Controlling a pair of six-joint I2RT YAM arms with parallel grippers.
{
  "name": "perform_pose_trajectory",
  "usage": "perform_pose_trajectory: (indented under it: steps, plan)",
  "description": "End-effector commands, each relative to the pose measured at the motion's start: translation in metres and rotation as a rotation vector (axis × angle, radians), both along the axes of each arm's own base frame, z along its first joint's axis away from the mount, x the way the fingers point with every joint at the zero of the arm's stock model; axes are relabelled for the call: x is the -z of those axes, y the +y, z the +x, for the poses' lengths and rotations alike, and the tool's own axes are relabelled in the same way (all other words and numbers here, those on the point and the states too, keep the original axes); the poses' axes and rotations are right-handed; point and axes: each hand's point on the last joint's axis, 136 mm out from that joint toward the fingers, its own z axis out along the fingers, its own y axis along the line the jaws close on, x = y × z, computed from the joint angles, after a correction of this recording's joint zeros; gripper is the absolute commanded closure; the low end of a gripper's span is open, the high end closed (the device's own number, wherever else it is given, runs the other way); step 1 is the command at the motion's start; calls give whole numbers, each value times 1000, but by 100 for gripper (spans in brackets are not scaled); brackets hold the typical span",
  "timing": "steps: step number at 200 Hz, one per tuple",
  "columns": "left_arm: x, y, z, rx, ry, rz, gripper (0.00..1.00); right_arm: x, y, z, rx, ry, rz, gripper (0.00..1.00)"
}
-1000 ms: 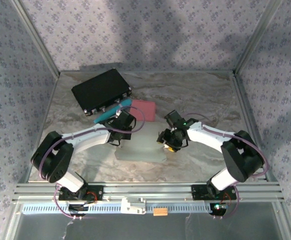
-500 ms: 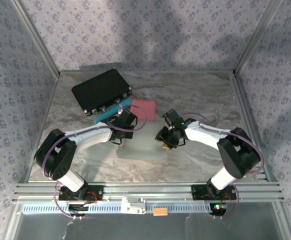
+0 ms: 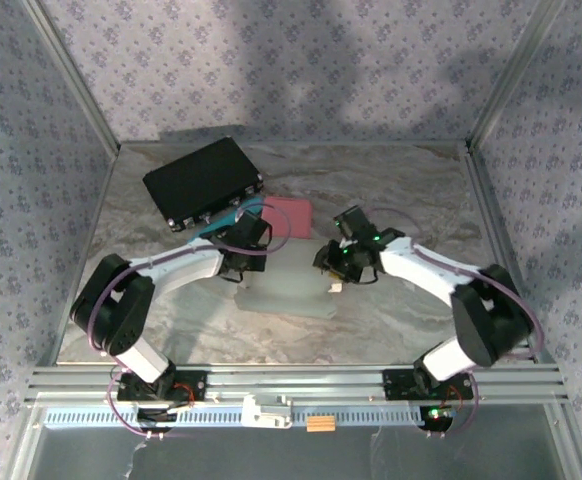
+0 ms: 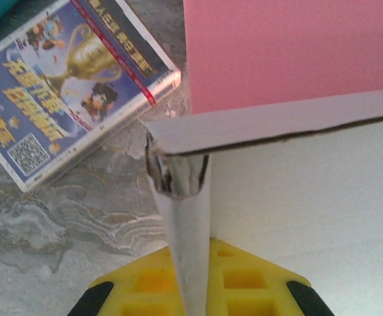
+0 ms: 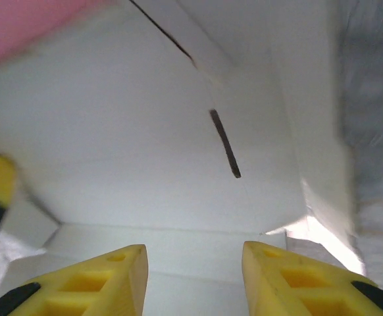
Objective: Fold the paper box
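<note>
My left gripper (image 4: 188, 293) is clenched on the paper box (image 3: 283, 298). Its yellow fingers (image 4: 244, 286) pinch an upright wall of white card at the box's left side. That wall meets a second raised flap at a corner just ahead of the fingertips. My right gripper (image 5: 193, 270) stands at the box's right side with its jaws apart, grasping nothing. Its fingertips hover over the white inner floor, where a short dark slot (image 5: 225, 143) is cut beside a crease. The box lies on the marbled table (image 3: 401, 180), between my two arms, in the near half. Just beyond its far edge a pink sheet (image 3: 289, 214) lies flat. Left of that, a printed case (image 4: 66, 85) bearing a trophy picture lies next to a teal object (image 3: 214, 228). Farthest back, at the left rear, rests a black case (image 3: 203, 182). I cannot tell whether it touches the teal object or lies just beside it.
</note>
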Motion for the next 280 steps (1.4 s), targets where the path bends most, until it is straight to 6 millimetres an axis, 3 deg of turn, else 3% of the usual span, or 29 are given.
perform_pose_trajectory:
  steps: [1,21,38,53,89,133,152,186,211,280]
  plan:
    - [-6,5,11,41,30,-12,100,-53,-34,23,-51,-203,51,56]
    - [-12,10,22,61,56,-32,100,-50,-66,31,9,-195,137,60]
    - [-13,16,32,59,82,-49,100,-39,-77,39,21,-163,190,63]
    - [-6,21,36,56,134,-49,100,-24,-74,46,8,-129,236,69]
    - [18,29,39,42,226,-29,100,18,-59,61,-35,-60,300,71]
    - [25,32,36,54,230,-6,100,52,-50,79,-110,-38,317,77]
    - [26,35,35,46,234,1,100,50,-32,84,-170,-42,393,78]
    - [28,35,34,33,236,1,100,59,-7,65,-267,-10,432,79]
    - [28,37,34,27,236,7,100,67,-2,61,-271,2,458,79]
    - [32,37,32,27,248,15,100,40,8,48,-284,-72,537,80]
